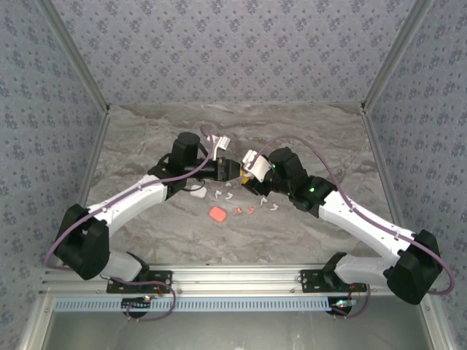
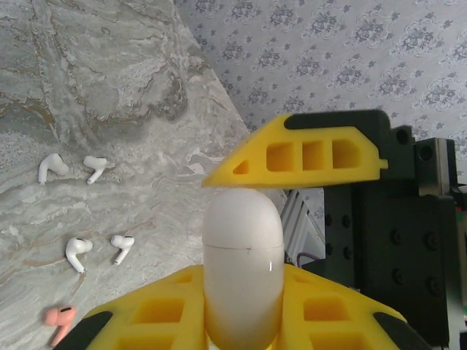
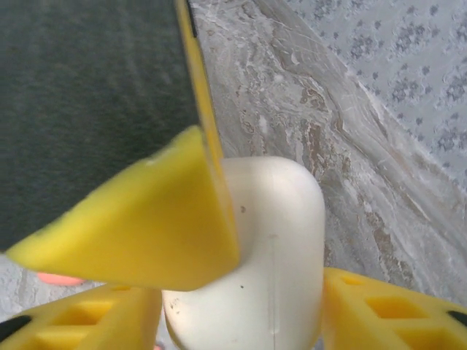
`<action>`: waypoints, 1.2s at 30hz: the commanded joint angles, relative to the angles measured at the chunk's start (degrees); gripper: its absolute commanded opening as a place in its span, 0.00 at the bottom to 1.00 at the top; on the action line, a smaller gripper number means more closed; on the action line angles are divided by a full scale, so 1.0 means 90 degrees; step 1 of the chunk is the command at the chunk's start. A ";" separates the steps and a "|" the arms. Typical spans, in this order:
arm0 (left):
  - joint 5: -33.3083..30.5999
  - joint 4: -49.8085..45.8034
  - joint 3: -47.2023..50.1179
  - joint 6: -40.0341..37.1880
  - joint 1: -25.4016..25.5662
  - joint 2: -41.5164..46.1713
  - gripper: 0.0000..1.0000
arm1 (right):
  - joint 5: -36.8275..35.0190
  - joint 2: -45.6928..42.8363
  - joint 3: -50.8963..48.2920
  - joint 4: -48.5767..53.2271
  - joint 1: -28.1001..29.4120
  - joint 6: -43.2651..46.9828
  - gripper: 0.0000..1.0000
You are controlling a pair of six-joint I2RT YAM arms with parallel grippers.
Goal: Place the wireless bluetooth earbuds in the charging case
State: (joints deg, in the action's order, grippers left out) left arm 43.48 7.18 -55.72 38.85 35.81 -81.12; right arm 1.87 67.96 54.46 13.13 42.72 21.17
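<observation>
The left arm (image 1: 124, 200) and the right arm (image 1: 365, 219) are each built of smooth white link shells between chunky black joint housings, with a lilac cable (image 1: 328, 162) looping loosely along the outside. A small green light (image 1: 312, 191) glows on a black housing of the right arm. The fingers (image 2: 255, 153) are bright yellow plastic wedges pierced by squarish pockets and edged with black strips (image 2: 336, 120), mounted on a black block (image 2: 379, 277) dotted with round screw heads (image 2: 395, 237).

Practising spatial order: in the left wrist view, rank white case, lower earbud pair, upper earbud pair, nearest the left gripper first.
1. white case, in the left gripper
2. lower earbud pair, to its left
3. upper earbud pair, farther up-left
</observation>
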 commanded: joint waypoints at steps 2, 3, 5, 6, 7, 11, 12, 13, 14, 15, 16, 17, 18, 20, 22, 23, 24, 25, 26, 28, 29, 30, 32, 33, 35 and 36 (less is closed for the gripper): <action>-0.0267 0.0461 0.0026 -0.0158 0.0047 0.0290 0.14 | 0.0747 -0.0125 0.0286 0.0597 -0.0276 -0.0389 0.77; -0.0389 0.0643 0.0139 -0.0174 0.0054 0.0356 0.13 | 0.0944 -0.0214 0.0250 0.0637 -0.0359 -0.0471 0.82; -0.0719 0.1172 0.0435 -0.0217 0.0054 0.0544 0.11 | 0.1375 -0.0448 0.0098 0.0627 -0.0591 -0.0701 0.91; -0.0826 0.1437 0.0559 -0.0272 0.0049 0.0624 0.11 | 0.1621 -0.0560 0.0001 0.0573 -0.0726 -0.0841 0.93; -0.0979 0.1728 0.0711 -0.0346 0.0054 0.0709 0.10 | 0.1943 -0.0698 -0.0108 0.0460 -0.0894 -0.1031 0.94; -0.1132 0.2848 0.1208 -0.0925 0.0055 0.0974 0.00 | 0.3083 -0.1156 -0.0572 -0.0288 -0.1555 -0.1925 0.96; -0.1072 0.3153 0.1332 -0.1074 0.0058 0.1017 0.00 | 0.3253 -0.1237 -0.0682 -0.0490 -0.1660 -0.2130 0.96; -0.0995 0.3521 0.1488 -0.1268 0.0067 0.1067 0.00 | 0.3414 -0.1295 -0.0795 -0.0800 -0.1767 -0.2380 0.96; -0.0939 0.3873 0.1609 -0.1467 0.0081 0.1110 0.00 | 0.3521 -0.1338 -0.0893 -0.1057 -0.1827 -0.2635 0.96; -0.0916 0.4100 0.1707 -0.1628 0.0099 0.1154 0.00 | 0.3600 -0.1360 -0.0961 -0.1307 -0.1853 -0.2790 0.96; -0.0880 0.4285 0.1794 -0.1825 0.0120 0.1194 0.00 | 0.3639 -0.1365 -0.1014 -0.1535 -0.1851 -0.2930 0.96; -0.0827 0.4380 0.1833 -0.2013 0.0149 0.1228 0.00 | 0.3664 -0.1356 -0.1021 -0.1685 -0.1852 -0.3013 0.95; -0.0778 0.4384 0.1836 -0.2157 0.0161 0.1254 0.00 | 0.3669 -0.1340 -0.1030 -0.1799 -0.1848 -0.3075 0.95; -0.0680 0.4302 0.1811 -0.2384 0.0178 0.1288 0.00 | 0.3680 -0.1281 -0.1009 -0.1949 -0.1827 -0.3114 0.95; -0.0546 0.4291 0.1777 -0.2510 0.0190 0.1280 0.00 | 0.3680 -0.1237 -0.0978 -0.2018 -0.1815 -0.3113 0.95; -0.0502 0.4264 0.1755 -0.2552 0.0185 0.1274 0.00 | 0.3660 -0.1201 -0.0942 -0.2034 -0.1817 -0.3114 0.94; -0.0447 0.4229 0.1725 -0.2576 0.0199 0.1267 0.00 | 0.3668 -0.1171 -0.0907 -0.2046 -0.1812 -0.3114 0.94; -0.0388 0.4167 0.1683 -0.2619 0.0200 0.1252 0.00 | 0.3669 -0.1134 -0.0861 -0.2052 -0.1808 -0.3114 0.94; -0.0326 0.4109 0.1649 -0.2653 0.0210 0.1240 0.00 | 0.3662 -0.1092 -0.0823 -0.2062 -0.1802 -0.3119 0.94; -0.0275 0.4014 0.1588 -0.2728 0.0233 0.1230 0.00 | 0.3645 -0.1033 -0.0758 -0.2103 -0.1792 -0.3143 0.93; -0.0264 0.3984 0.1576 -0.2760 0.0254 0.1230 0.00 | 0.3632 -0.1004 -0.0727 -0.2103 -0.1797 -0.3143 0.92; -0.0254 0.3968 0.1564 -0.2781 0.0267 0.1230 0.00 | 0.3606 -0.0976 -0.0702 -0.2098 -0.1795 -0.3138 0.92; -0.0237 0.3939 0.1544 -0.2801 0.0286 0.1225 0.00 | 0.3572 -0.0908 -0.0637 -0.2074 -0.1796 -0.3114 0.91; -0.0219 0.3939 0.1542 -0.2803 0.0287 0.1223 0.00 | 0.3548 -0.0885 -0.0613 -0.2067 -0.1792 -0.3114 0.91; -0.0193 0.3909 0.1529 -0.2820 0.0298 0.1228 0.00 | 0.3531 -0.0827 -0.0555 -0.2031 -0.1807 -0.3107 0.90; -0.0181 0.3895 0.1516 -0.2832 0.0298 0.1230 0.00 | 0.3515 -0.0797 -0.0525 -0.2020 -0.1806 -0.3104 0.89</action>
State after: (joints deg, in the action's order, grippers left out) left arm 39.33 41.34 -39.38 15.09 37.93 -70.91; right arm 33.85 60.23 46.85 -3.75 26.28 -6.09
